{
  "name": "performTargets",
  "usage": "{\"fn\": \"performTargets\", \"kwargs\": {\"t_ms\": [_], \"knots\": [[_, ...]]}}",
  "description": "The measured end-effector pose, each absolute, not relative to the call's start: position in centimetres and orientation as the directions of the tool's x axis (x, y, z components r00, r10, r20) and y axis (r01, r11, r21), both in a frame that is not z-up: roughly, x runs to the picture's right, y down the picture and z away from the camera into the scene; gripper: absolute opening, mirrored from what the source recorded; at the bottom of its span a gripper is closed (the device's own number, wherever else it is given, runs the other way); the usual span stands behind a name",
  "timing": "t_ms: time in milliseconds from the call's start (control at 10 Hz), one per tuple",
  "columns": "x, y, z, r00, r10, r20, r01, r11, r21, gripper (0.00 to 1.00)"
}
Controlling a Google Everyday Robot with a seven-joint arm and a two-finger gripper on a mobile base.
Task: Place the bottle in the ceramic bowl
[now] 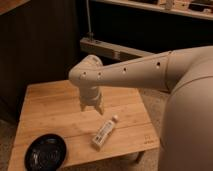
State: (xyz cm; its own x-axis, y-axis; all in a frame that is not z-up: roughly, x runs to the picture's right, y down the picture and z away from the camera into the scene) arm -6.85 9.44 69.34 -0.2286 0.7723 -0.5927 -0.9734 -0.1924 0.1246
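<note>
Hanging over the wooden counter (47, 107) in the camera view, the tool (91, 108) is pointed straight down at the end of the pale arm (135, 72), with its two fingers spread and nothing caught between them. The bottle (104, 132) is seen lying on its side on the counter, lower than the tool and a little to its right as pictured, near it but not touched, its cap end turned toward the tool. The ceramic bowl (46, 152) is set well away, down and to the left of the tool, near the counter's corner, and nothing is seen in it. The bottle is judged to be light and stiff, its smooth round plastic likely to roll or slip under a glancing touch. It would best be taken across the middle of its labelled body, with the fingers set square to its length. As the bowl is shallow and glossy, the bottle should be laid in low rather than dropped.
</note>
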Motion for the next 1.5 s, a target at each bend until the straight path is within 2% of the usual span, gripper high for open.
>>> {"fn": "performTargets", "kwargs": {"t_ms": [200, 500, 800, 1000, 1500], "knots": [[-6.9, 9.7, 69.5, -0.190, 0.782, -0.594, -0.982, -0.165, 0.097, 0.65], [-4.5, 11.2, 70.4, -0.004, 0.818, -0.575, -0.995, -0.058, -0.075, 0.65], [0.4, 12.9, 69.2, 0.060, 0.842, -0.537, -0.981, -0.051, -0.190, 0.65], [3.0, 13.9, 68.6, 0.090, 0.850, -0.518, -0.974, -0.033, -0.224, 0.65], [3.2, 14.0, 68.6, 0.096, 0.849, -0.519, -0.974, -0.026, -0.224, 0.65]]}}
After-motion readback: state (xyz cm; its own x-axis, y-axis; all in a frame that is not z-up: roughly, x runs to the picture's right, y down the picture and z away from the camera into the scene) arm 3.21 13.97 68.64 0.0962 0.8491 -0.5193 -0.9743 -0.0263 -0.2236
